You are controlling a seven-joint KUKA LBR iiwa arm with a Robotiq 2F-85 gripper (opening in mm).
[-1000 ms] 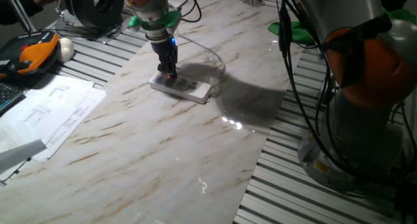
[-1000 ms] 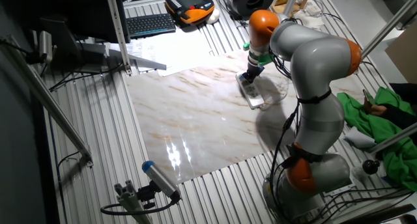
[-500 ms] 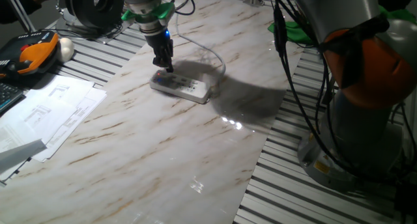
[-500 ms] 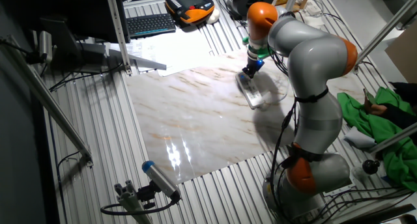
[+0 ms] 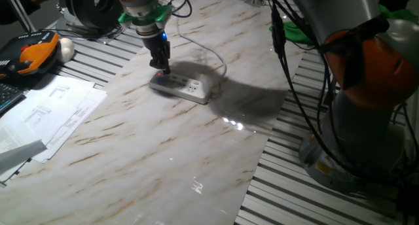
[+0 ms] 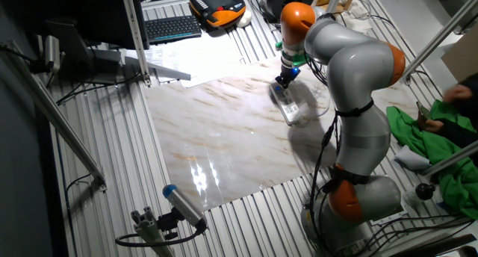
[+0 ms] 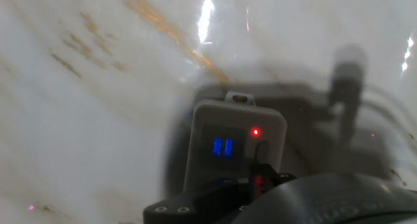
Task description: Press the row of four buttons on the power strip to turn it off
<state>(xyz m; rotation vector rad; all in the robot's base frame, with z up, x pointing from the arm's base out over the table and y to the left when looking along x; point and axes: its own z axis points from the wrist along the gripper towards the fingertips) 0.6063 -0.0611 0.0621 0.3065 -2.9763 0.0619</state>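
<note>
The white power strip [image 5: 181,87] lies on the marble table top [image 5: 163,153], its grey cable [image 5: 211,55] curling away behind it. My gripper [image 5: 162,69] points down over the strip's left end, just above or touching it. The other fixed view shows the gripper [image 6: 281,84] at the far end of the power strip [image 6: 288,106]. In the hand view the power strip [image 7: 231,146] fills the centre, with one red glowing button [image 7: 255,131] and two blue USB ports beside it. The rest of the button row is hidden by the dark fingers [image 7: 261,156]. No gap between the fingertips shows.
Loose papers [image 5: 52,114] and an orange-black pendant [image 5: 29,51] lie left of the marble. A green cloth [image 5: 296,33] sits at the back right. The robot's base [image 5: 366,120] and hanging cables [image 5: 294,74] stand at the right edge. A keyboard [image 6: 172,27] lies beyond the table.
The gripper has moved slightly left, still over the strip's left end. The strip has shifted slightly left.
</note>
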